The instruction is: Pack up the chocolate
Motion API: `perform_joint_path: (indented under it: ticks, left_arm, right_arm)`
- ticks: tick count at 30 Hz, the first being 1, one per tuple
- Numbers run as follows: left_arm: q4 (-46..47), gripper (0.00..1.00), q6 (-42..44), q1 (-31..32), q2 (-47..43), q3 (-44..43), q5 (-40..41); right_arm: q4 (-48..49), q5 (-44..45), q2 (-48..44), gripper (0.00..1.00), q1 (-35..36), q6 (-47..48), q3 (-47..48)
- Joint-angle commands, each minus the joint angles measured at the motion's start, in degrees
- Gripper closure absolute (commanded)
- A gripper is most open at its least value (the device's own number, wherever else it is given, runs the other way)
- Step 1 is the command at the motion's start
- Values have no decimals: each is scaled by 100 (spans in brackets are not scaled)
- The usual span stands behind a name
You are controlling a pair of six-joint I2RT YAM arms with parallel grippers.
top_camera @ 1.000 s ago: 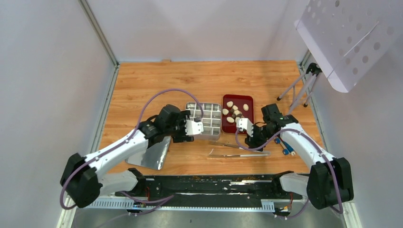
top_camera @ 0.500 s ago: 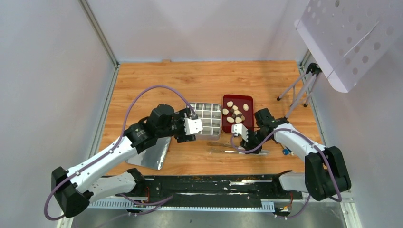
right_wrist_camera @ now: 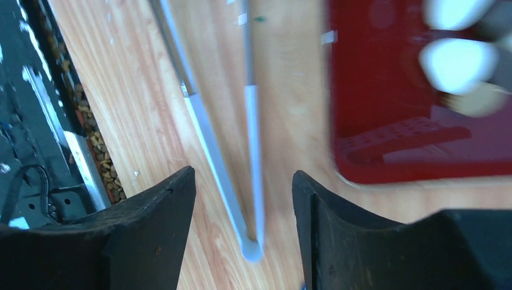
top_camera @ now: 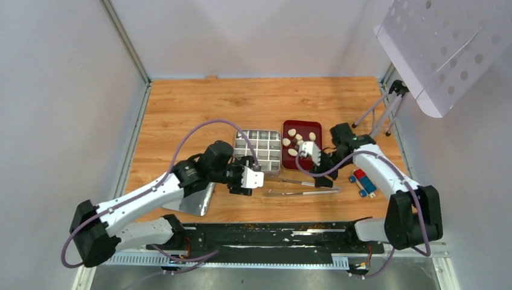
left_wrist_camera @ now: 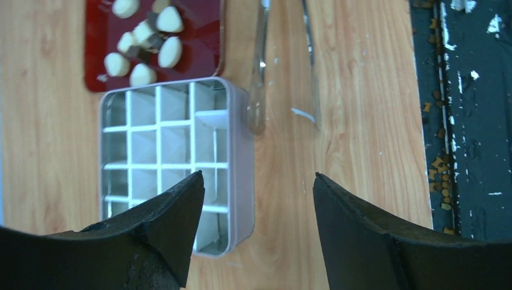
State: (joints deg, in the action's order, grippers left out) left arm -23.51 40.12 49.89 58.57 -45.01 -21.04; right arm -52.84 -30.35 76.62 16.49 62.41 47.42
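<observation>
Both arms have shifted within the last half second. In the overhead view the left gripper (top_camera: 253,180) has dropped from beside the tin (top_camera: 258,151) to a spot just by its lower left corner, near the left tips of the tongs (top_camera: 305,192). The right gripper (top_camera: 309,150) has moved only a little at the lower edge of the red tray (top_camera: 302,122), uncovering a small red-and-blue block (top_camera: 362,181) at right of centre. Judgement: neither arm has yet taken up a tool or a piece, and the right arm's approach to the tray suggests the first pick is being set up. Left gripper: fingers (left_wrist_camera: 151,241) spread wide, nothing between them, the tin's edge and bare wood beneath. Right gripper: jaws likewise well parted and empty, with the handle end of the tongs lying on the wood between them in its wrist view and the tray's corner just to the right. All the chocolate (top_camera: 296,142) lies in the red tray, cream and dark pieces clustered together. The nearest pieces sit just above the right gripper in the overhead view and are not touched. Every tin compartment in view is empty, though the left finger hides a few. Packing has not begun.
</observation>
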Motion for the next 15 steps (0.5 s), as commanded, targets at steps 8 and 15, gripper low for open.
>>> perform_joint_path:
  ticks: [8, 15]
  left_arm:
    - [494, 37, -483, 743, 2387, -1344, -761]
    - [576, 43, -1776, 1564, 3686, -2055, 422]
  right_arm:
    - [-863, -1558, -1373, 38, -2219, -1470, 1332]
    - [-787, -2367, -1844, 38, -3369, -2355, 1422]
